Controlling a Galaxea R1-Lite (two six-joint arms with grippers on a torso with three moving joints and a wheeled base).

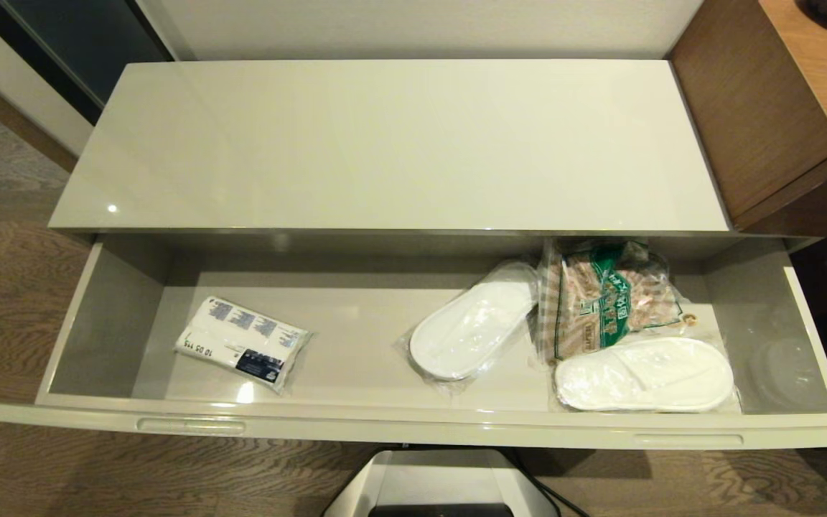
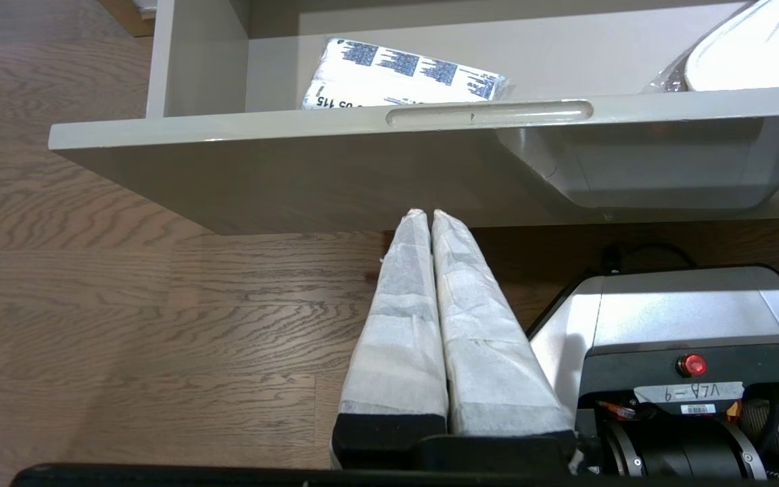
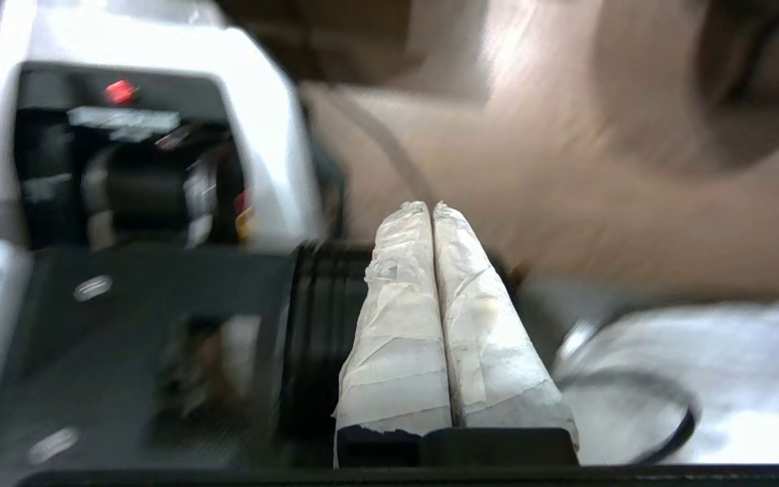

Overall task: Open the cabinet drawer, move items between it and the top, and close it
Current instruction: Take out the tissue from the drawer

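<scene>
Cabinet drawer [image 1: 413, 424] pulled fully out, the top [image 1: 392, 143] bare; both grippers low by the base, pressed together, holding nothing.

Left to right in the drawer we see: white packet [image 1: 243, 343] lying flat, long axis slanting toward the front right; two wrapped slippers [image 1: 472, 329], the left one angled, the right one along the front wall; brown-striped bag [image 1: 604, 301] lying behind the right one, rear edge tucked under the top; left gripper [image 2: 430, 215] below the drawer front; right gripper [image 3: 430, 206] surroundings too blurred for us to place.
</scene>
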